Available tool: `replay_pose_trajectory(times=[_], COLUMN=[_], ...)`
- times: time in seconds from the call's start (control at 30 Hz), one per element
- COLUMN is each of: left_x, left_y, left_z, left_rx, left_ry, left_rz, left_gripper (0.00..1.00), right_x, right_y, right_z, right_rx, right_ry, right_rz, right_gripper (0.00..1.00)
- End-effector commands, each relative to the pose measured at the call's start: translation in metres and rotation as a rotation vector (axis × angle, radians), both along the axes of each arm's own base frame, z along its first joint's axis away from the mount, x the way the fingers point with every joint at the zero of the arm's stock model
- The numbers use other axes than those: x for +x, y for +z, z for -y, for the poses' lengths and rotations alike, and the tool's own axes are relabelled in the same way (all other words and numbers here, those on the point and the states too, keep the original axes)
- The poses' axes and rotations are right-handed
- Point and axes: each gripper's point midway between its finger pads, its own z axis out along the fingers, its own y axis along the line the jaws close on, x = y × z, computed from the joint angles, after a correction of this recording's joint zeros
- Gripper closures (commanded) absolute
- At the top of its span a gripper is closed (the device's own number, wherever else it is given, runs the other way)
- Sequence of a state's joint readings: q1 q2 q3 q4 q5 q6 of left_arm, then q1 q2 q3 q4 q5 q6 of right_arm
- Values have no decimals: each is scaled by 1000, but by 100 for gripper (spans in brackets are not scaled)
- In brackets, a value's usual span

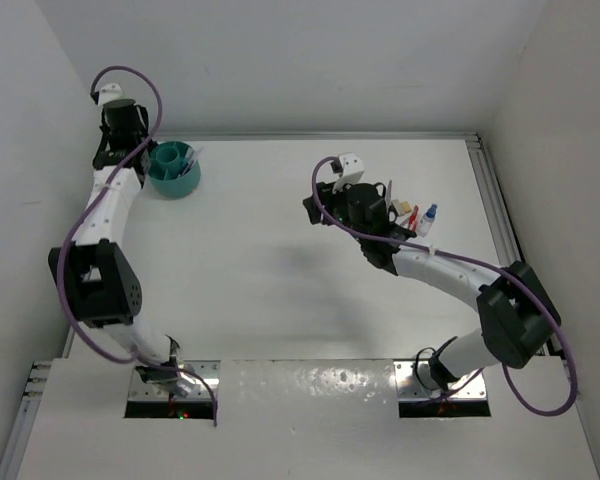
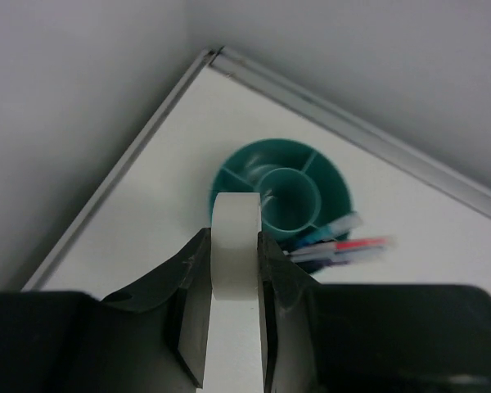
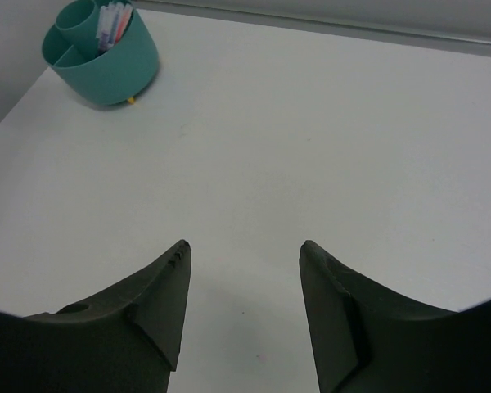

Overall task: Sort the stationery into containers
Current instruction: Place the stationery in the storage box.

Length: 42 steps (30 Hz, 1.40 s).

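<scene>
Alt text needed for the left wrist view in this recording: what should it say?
The left gripper clamps a white tape ring edge-on between its fingers, with a round teal organiser just beyond it near a corner of the table. Several pens stick out of one outer compartment.

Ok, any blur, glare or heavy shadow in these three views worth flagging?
Top external: sharp, mottled glare on the near board, faint arm shadow on the table. Left wrist: pens in the teal organiser look smeared, and the tape ring in the left gripper is soft-edged. Right wrist: evenly lit, but the open right gripper reads nearly black, detail lost.
</scene>
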State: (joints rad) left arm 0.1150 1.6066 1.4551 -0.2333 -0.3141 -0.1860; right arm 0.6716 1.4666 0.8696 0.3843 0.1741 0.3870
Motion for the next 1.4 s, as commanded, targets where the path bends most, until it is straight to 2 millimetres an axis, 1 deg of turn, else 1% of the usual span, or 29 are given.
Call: replay_pose_trajectory(times=[0.0, 0.07, 0.1, 0.17, 0.2, 0.27, 0.3, 0.43, 0.5, 0.53, 0.7, 0.83, 0.9, 1.0, 1.2, 1.37], left_x=[12, 16, 20, 23, 26, 29, 31, 31, 34, 35, 50, 57, 57, 57, 56, 60], left_y=[-10, -18, -26, -35, -46, -56, -65, -87, -93, -100, -108, -109, -109, -114, -139, -145], left_z=[-29, -40, -48, -54, -57, -58, -60, -61, -63, -60, -55, -51, -49, -46, -46, -41], left_rx=[14, 14, 12, 8, 9, 7, 3, -31, -41, -54, -78, -111, -128, -134, -134, -146], left_ry=[147, 182, 203, 214, 214, 205, 202, 201, 198, 178, 138, 118, 105, 100, 93, 75], left_rz=[-63, -93, -112, -127, -146, -162, -178, -208, -198, -201, -181, -174, -170, -180, -216, -215], left_gripper=[100, 100, 100, 100, 100, 100, 100, 100, 100, 100, 100, 100, 100, 100, 100, 100], right_x=[11, 15, 16, 18, 18, 19, 19, 20, 20, 20, 21, 20, 20, 21, 21, 19], right_y=[1, -4, -6, -10, -13, -16, -17, -22, -21, -22, -24, -23, -22, -23, -24, -22], right_z=[0, 4, 5, 8, 8, 10, 12, 14, 14, 14, 15, 16, 17, 19, 19, 22], right_rx=[64, 72, 75, 75, 72, 70, 67, 56, 57, 53, 44, 46, 48, 51, 40, 38], right_ry=[1, -9, -14, -21, -25, -30, -38, -45, -46, -45, -51, -60, -68, -79, -79, -88], right_rz=[-6, -25, -33, -48, -54, -65, -70, -86, -88, -90, -105, -106, -106, -108, -118, -116], right_gripper=[45, 45, 46, 46, 46, 46, 46, 47, 47, 47, 48, 48, 49, 49, 49, 49])
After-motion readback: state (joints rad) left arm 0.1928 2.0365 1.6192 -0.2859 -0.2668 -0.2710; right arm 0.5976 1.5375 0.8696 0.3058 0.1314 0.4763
